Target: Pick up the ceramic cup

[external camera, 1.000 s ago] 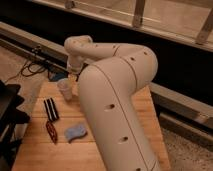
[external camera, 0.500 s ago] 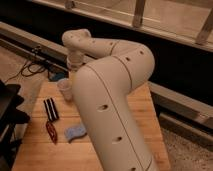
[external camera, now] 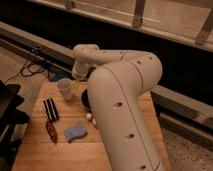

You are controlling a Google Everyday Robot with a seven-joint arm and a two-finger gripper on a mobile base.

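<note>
Tabletop point(external camera: 35, 150), off-white tapered cup point(external camera: 65, 88), end effector point(external camera: 76, 79) beside

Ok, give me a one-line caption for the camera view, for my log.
Arm's gripper beside the ceramic cup on the wooden table, blue sponge lying nearer the camera.

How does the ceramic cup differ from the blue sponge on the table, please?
The ceramic cup is off-white and stands upright; the blue sponge lies flat. The cup sits farther back, beside the gripper; the sponge lies nearer the camera. Both rest on the wooden table.
</note>
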